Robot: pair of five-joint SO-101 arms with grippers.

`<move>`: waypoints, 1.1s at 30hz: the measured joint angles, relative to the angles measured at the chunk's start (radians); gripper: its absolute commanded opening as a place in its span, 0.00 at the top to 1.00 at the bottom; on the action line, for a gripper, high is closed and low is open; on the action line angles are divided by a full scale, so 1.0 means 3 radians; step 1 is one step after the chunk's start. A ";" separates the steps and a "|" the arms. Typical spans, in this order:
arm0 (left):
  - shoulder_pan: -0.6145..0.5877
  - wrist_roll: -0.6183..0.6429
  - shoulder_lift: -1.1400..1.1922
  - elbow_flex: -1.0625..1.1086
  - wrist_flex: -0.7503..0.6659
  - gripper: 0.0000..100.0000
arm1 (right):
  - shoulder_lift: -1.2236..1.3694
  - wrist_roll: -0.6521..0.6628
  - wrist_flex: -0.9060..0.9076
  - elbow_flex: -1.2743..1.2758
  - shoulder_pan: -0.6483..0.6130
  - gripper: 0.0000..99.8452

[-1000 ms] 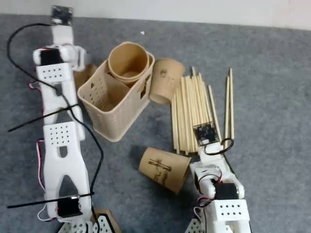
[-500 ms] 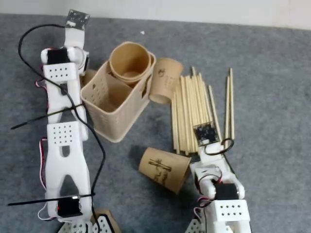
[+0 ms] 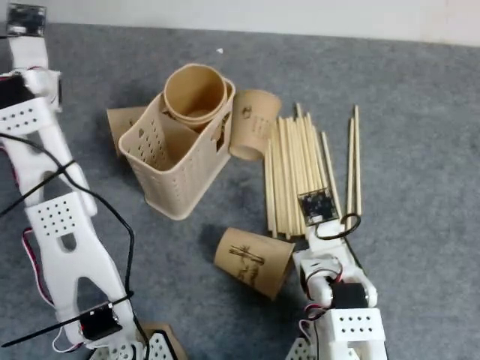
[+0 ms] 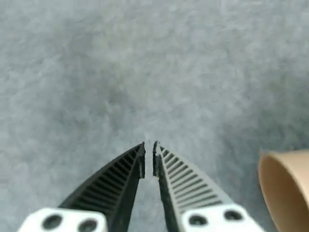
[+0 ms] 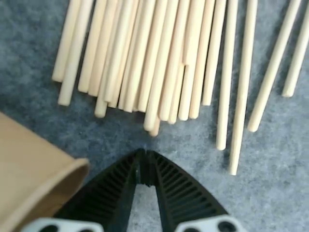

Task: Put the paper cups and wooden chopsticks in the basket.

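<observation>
Left to right, seen from above the grey worktop (image 3: 420,112).

The left arm (image 3: 56,225) stretches to the far left edge. Its wrist view shows the left jaws drawn almost together on nothing, above bare worktop, with one paper cup (image 4: 285,188) on its side close by. This cup (image 3: 124,120) lies against the far-left wall of the basket (image 3: 176,161). Risk: jaws brought down unopened would only shove the cup. A hard pinch could crush its thin wall, and a drag along the basket could shift or tip it.

The basket holds nested cups (image 3: 196,94) at its far end, and its near compartment looks free. Risk: another cup dropped on the stack may perch and topple out.

A printed cup (image 3: 255,124) leans on the basket's right side, and a fallen cup (image 3: 251,262) lies nearer the arms. Risk: a round cup on its side is likely to roll off from a glancing touch.

The wooden chopsticks (image 3: 300,172) lie side by side in a loose sheaf, with a few strays further right. The right arm (image 3: 341,315) sits folded low. Its wrist view shows the right jaws shut and empty, just short of the chopstick ends (image 5: 154,63), with the fallen cup's rim (image 5: 43,193) beside them. Risk: a shut advance would scatter the sheaf. Gripping too many sticks invites slipping, and long sticks dropped in at one end could lever the light basket over.
</observation>
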 measured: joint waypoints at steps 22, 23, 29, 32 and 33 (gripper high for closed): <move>-0.0041 -0.0511 -0.1360 0.2189 0.0394 0.78 | 0.0000 0.0000 0.0000 0.0000 0.0000 0.97; -0.0031 -0.0506 -0.1366 0.2235 0.0322 0.78 | 0.0000 0.0000 0.0000 0.0000 0.0000 0.97; 0.0276 -0.0215 -0.1371 0.2327 0.0199 0.78 | 0.0000 0.0000 0.0000 0.0000 0.0000 0.97; 0.0491 0.0026 -0.1371 0.2327 0.0199 0.78 | 0.0000 0.0000 0.0000 0.0000 0.0000 0.97; 0.0557 0.0113 -0.1371 0.2327 0.0199 0.78 | 0.0000 0.0000 0.0000 0.0000 0.0000 0.97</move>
